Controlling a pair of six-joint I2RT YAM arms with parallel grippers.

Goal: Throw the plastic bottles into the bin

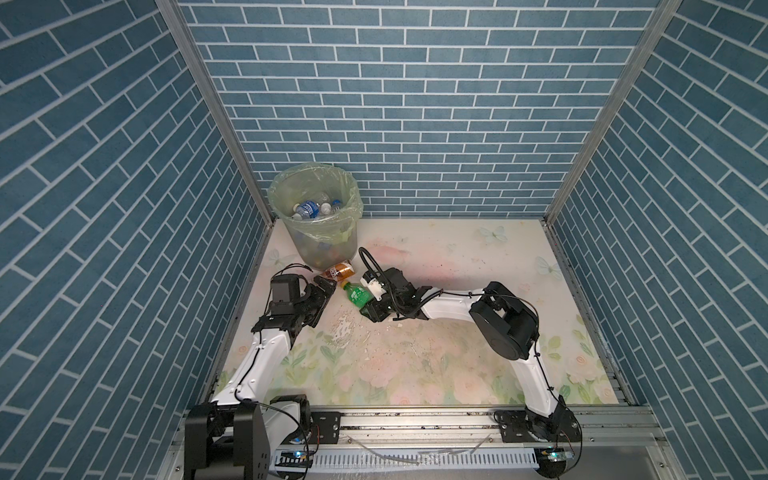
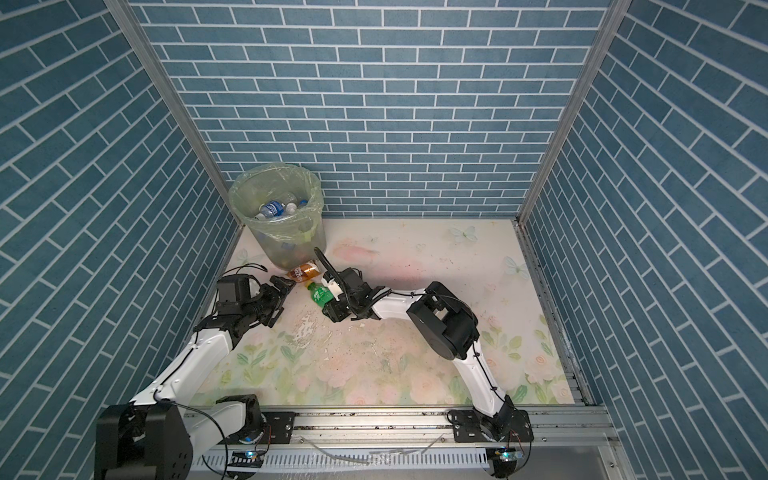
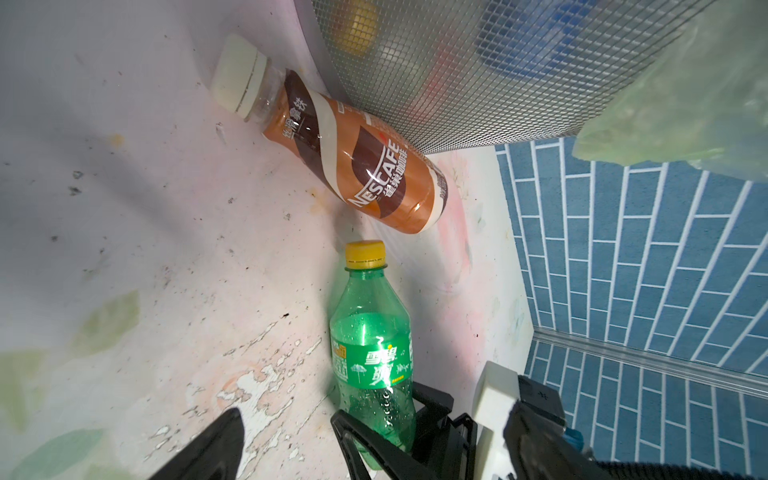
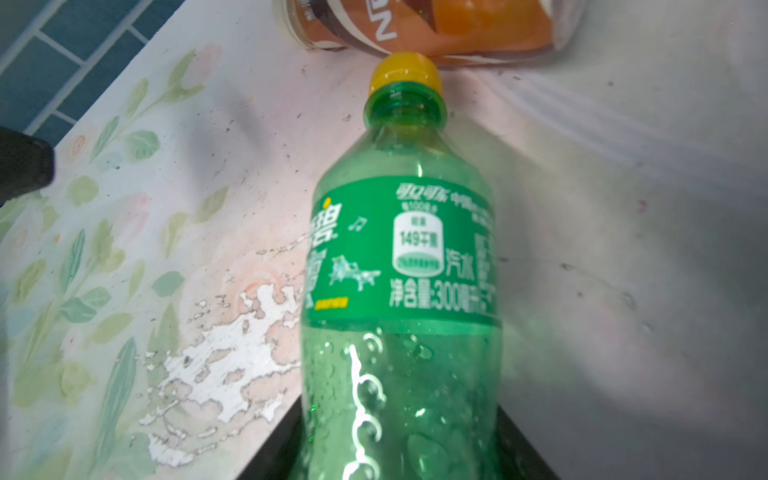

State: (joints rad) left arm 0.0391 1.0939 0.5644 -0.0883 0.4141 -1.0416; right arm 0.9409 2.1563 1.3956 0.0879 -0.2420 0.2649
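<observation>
Floral desk (image 1: pixel 457 257): right fingers (image 3: pixel 357 440) grip green plastic bottle (image 3: pixel 370 353) near its base, left fingers (image 3: pixel 208 449) open; low hold risks slippage

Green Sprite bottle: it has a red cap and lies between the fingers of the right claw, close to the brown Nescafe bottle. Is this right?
Not fully. The green Sprite bottle has a yellow cap, not red, as the right wrist view shows. It does lie between the fingers of the right claw, close to the brown Nescafe bottle.
</observation>
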